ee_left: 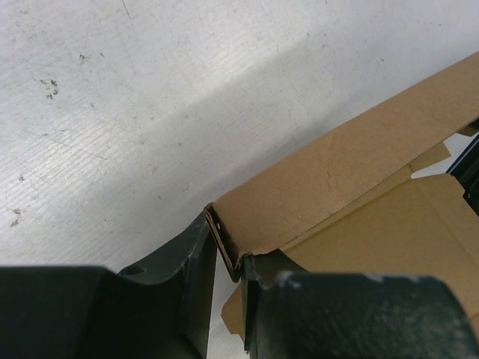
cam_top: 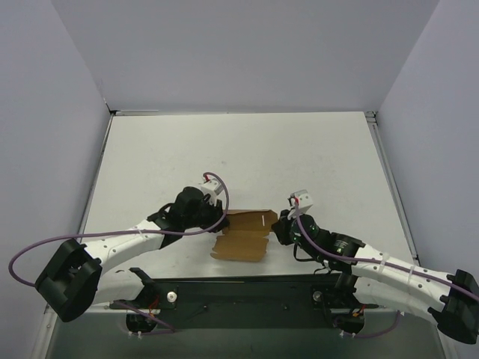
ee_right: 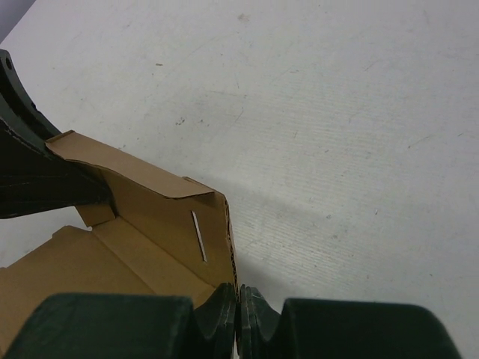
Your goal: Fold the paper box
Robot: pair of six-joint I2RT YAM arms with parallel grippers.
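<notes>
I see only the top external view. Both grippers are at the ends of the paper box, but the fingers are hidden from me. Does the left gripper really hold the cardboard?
Observer: Yes. In the left wrist view the left gripper pinches a corner edge of the paper box between its fingers.
Operator: And the right one?
Observer: The right wrist view shows the right gripper shut on the thin cardboard edge at the box's right end.
Operator: Is the back wall lying flat?
Observer: No. In the right wrist view the back wall stands up from the base.
</notes>
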